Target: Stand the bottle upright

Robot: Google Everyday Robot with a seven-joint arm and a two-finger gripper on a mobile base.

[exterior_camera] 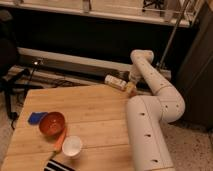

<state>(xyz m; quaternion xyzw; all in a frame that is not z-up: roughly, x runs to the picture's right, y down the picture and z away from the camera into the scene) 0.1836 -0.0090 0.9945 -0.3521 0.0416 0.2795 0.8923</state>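
The bottle (115,81) is small and whitish with a pale label. It lies on its side at the far edge of the wooden table (95,112). My gripper (129,85) is at the bottle's right end, at the tip of the white arm (150,75), which bends down from above. The arm hides how the gripper meets the bottle. I cannot tell whether the bottle rests on the table or is held just above it.
A red bowl (52,123) stands at the front left, with a blue object (36,118) to its left. In front of the bowl are an orange stick-like object (60,140) and a white cup (72,146). A striped object (60,166) lies at the front edge. The arm's thick white column (147,135) covers the table's right side.
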